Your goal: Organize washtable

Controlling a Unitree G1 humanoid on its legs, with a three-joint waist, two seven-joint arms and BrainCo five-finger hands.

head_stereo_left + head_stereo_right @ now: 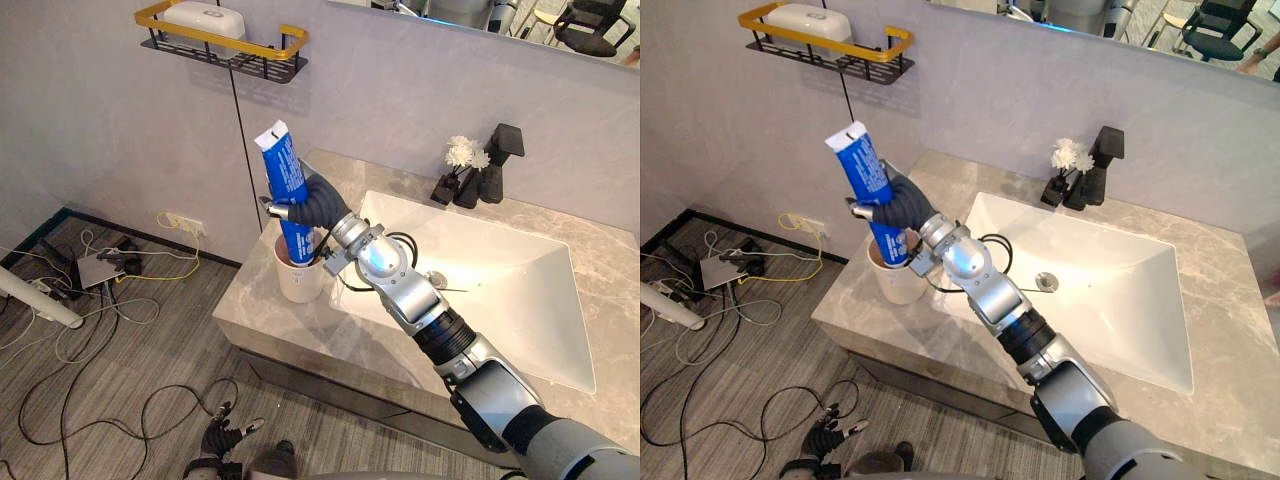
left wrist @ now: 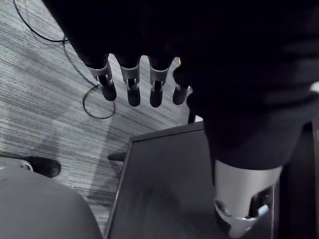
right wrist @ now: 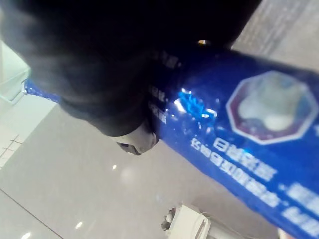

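My right hand is curled round a blue toothpaste tube, gripping it about halfway along. The tube stands nearly upright, leaning a little toward the wall. Its flat crimped end points up, and its lower end reaches down into the mouth of a white cup. I cannot tell whether it touches the bottom of the cup. In my right wrist view the blue tube runs slantwise past the dark cover of the hand, pressed close against it.

The cup stands on the grey marbled counter, near its left front corner and just beside the left edge of the white sink. Behind the sink, at the back of the counter, stands a black tap. A small bunch of white flowers sits in a dark holder close beside the tap. On the wall above and to the left of the cup hangs a black wire shelf with a gold rail, and a white box lies in it.

My left hand hangs low at my side, well apart from the counter, over the grey plank floor. Its fingers are loosely straight in a row and hold nothing.
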